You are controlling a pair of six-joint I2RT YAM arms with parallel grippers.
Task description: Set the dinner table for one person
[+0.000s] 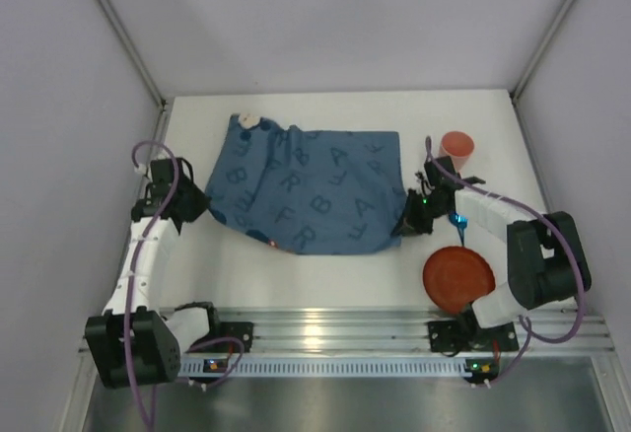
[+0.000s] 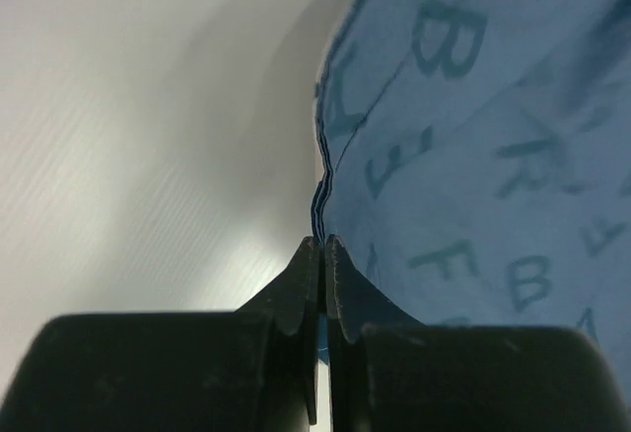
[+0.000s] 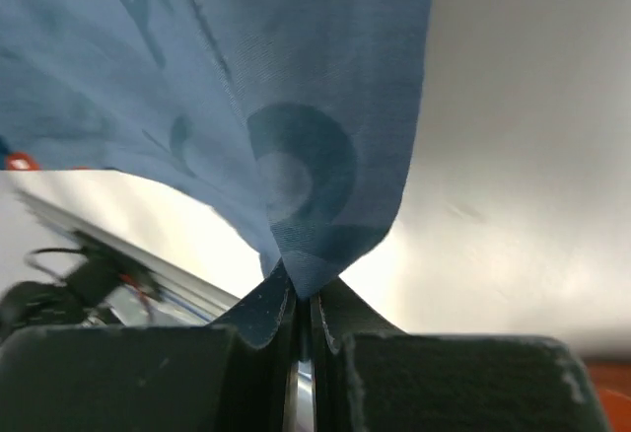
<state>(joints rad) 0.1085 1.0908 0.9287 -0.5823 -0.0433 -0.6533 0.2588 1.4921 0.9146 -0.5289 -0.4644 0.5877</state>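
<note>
Red plate [image 1: 458, 279] lies on the white tabletop [image 1: 325, 274] near its railed edge, beyond it the letter-printed blue cloth [image 1: 306, 190] is pinched at opposite sides by the clenched left tool [image 2: 323, 245] and right tool [image 3: 301, 289], and farthest, an orange cup [image 1: 456, 146] stands upright, its inside too small to make out.
</note>
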